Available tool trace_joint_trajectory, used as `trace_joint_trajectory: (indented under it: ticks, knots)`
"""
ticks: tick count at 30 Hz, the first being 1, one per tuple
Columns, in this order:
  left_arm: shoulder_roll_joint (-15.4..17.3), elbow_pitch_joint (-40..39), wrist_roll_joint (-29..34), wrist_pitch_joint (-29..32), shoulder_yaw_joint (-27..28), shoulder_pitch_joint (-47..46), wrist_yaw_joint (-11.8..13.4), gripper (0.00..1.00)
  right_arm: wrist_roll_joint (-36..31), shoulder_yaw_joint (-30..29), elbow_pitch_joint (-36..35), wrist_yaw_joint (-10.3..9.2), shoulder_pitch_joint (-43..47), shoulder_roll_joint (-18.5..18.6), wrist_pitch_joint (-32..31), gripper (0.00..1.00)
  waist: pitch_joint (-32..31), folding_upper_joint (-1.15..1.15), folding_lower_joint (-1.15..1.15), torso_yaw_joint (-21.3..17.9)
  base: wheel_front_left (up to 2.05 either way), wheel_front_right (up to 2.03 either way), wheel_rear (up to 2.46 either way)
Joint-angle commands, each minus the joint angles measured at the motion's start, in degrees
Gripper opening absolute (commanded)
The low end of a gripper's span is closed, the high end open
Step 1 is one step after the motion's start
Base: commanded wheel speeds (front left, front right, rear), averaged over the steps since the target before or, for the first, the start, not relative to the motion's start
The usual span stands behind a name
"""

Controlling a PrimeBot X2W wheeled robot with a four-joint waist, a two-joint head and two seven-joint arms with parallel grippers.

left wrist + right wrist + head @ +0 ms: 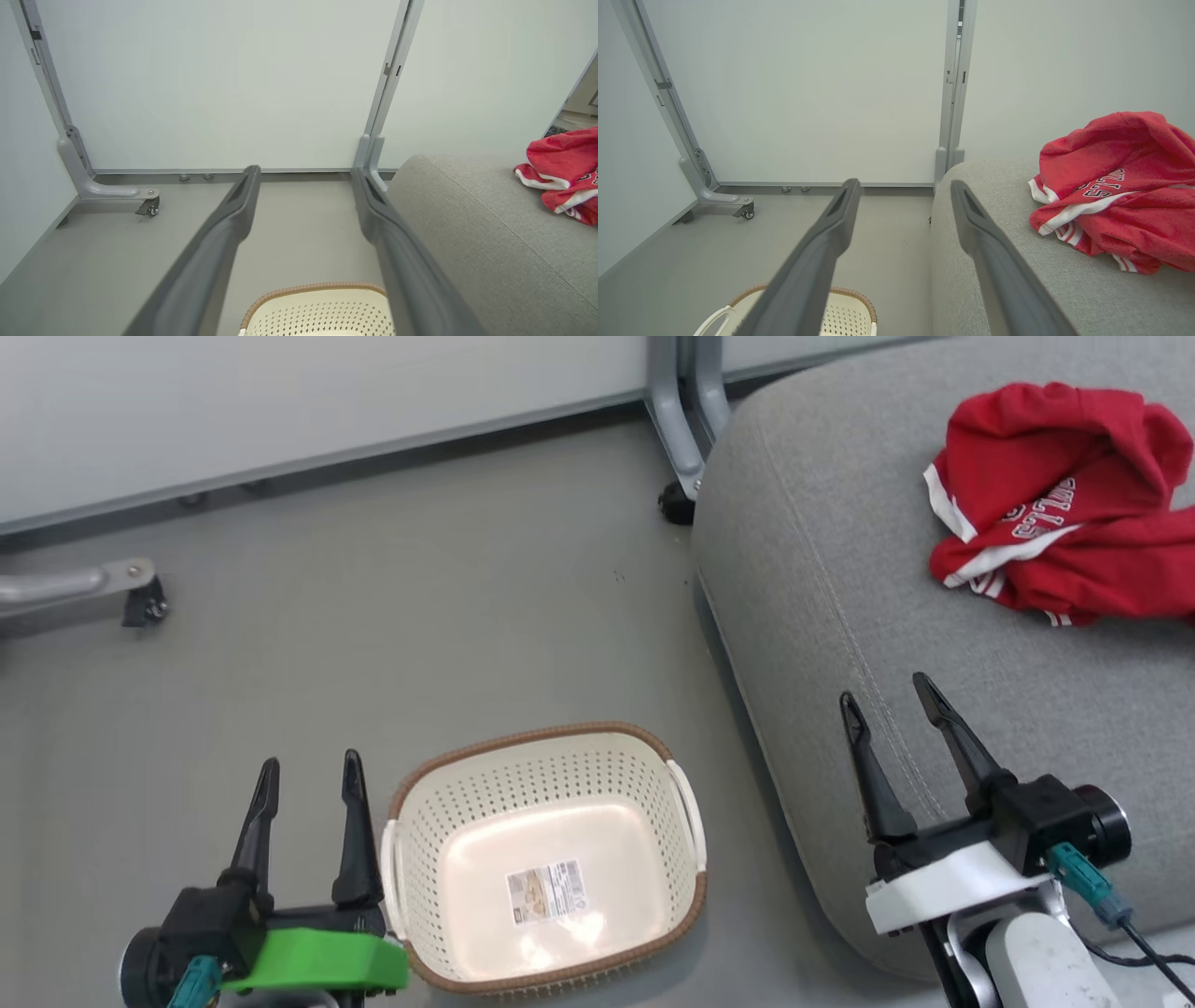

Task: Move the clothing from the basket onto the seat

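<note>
The red clothing with white stripes and lettering lies crumpled on the light-grey seat at the upper right; it also shows in the wrist views. The cream basket stands on the floor with just a paper label inside. My left gripper hangs open just left of the basket. My right gripper is open over the seat's front edge, apart from the clothing. Both hold nothing.
White partition panels on grey legs with castors stand behind the grey floor. The seat fills the right side; the basket rim shows low in both wrist views.
</note>
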State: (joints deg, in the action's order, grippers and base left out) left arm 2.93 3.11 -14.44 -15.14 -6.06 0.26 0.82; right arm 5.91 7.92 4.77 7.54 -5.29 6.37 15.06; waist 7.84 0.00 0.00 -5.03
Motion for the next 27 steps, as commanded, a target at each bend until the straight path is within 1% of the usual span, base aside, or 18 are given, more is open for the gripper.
trace_joint_trajectory:
  ticks: [1, 3, 5, 10, 14, 21, 27]
  knots:
    - [0.0, -1.7, 1.5, 0.0, 0.6, 2.6, -0.6, 1.00, -0.9, -1.2, -1.5, -0.10, 2.2, -0.6, 0.2, 1.00, -6.8, 0.00, 0.00, 6.0, 0.00, 0.00, 0.00]
    - [0.0, -3.1, 3.4, 0.0, 0.6, 5.1, -1.4, 1.00, -1.5, -2.0, -3.1, -0.10, 4.5, -1.4, 0.2, 1.00, -7.6, 0.00, 0.00, 6.1, 0.00, 0.00, 0.00]
    - [0.0, -4.0, 4.5, 0.0, 0.5, 7.3, -1.6, 1.00, -1.8, -3.0, -4.5, -0.10, 6.4, -2.0, 0.2, 1.00, -8.4, 0.00, 0.00, 6.1, 0.00, 0.00, 0.00]
    - [0.0, -5.8, 5.7, 0.0, 0.4, 12.0, -1.2, 1.00, -1.9, -3.2, -6.2, -0.10, 11.0, -3.0, 0.2, 1.00, -9.8, 0.00, 0.00, 5.7, 0.00, 0.00, 0.00]
    - [0.0, -6.1, 5.2, 0.0, 0.5, 14.5, -0.3, 1.00, -1.8, -3.7, -6.1, -0.10, 13.4, -3.2, 0.2, 1.00, -10.7, 0.00, 0.00, 5.4, 0.00, 0.00, 0.00]
    - [0.0, -5.9, 4.2, 0.0, 0.2, 14.8, 0.5, 1.00, -1.8, -4.6, -5.3, -0.10, 14.8, -3.4, 0.2, 1.00, -11.1, 0.00, 0.00, 5.7, 0.00, 0.00, 0.00]
    - [0.0, -5.3, 4.5, 0.0, -0.5, 13.3, -0.1, 1.00, -1.7, -6.5, -4.6, -0.10, 14.5, -3.4, 0.2, 1.00, -11.2, 0.00, 0.00, 6.3, 0.00, 0.00, 0.00]
